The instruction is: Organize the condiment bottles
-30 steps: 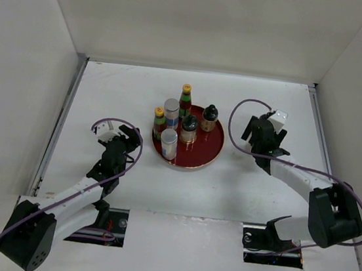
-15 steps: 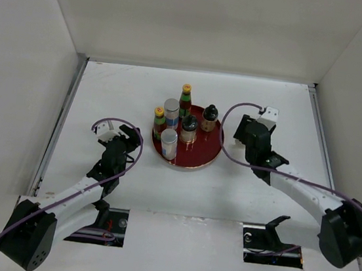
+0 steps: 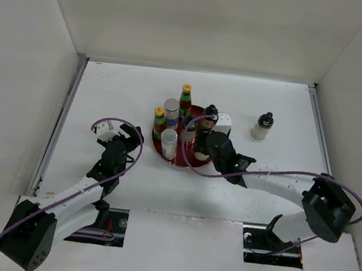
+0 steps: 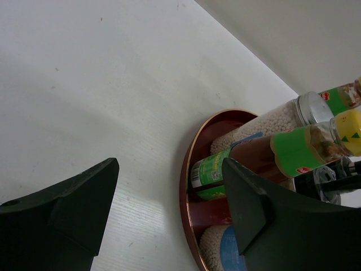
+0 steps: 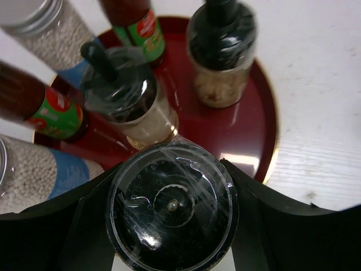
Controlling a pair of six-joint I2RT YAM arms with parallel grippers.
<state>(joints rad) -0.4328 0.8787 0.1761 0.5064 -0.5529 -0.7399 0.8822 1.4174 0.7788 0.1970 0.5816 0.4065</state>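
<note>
A round red plate [image 3: 176, 162] holds two green-red bottles with yellow caps [image 3: 185, 100] [image 3: 159, 121], two silver-lidded shakers [image 3: 171, 111] [image 3: 169, 143] and two black-topped cruets [image 3: 189, 128] [image 3: 210, 116]. My right gripper [image 3: 206, 148] is shut on a black-capped glass bottle [image 5: 172, 206], held over the plate's near right edge [image 5: 237, 130]. One pale black-capped bottle [image 3: 262, 126] stands alone on the table at the right. My left gripper [image 3: 122, 139] is open and empty just left of the plate; its wrist view shows the plate rim [image 4: 186, 169] and a green-red bottle [image 4: 265, 155] between its fingers.
White walls enclose the table on the left, back and right. A metal strip [image 3: 64, 114] runs along the left edge. The right arm's cable [image 3: 275, 173] loops over the right half of the plate.
My right arm has swung left from the right side of the table to the plate, with the black-capped bottle in its jaws. The pale bottle at the right is now uncovered. The left arm has not moved.
</note>
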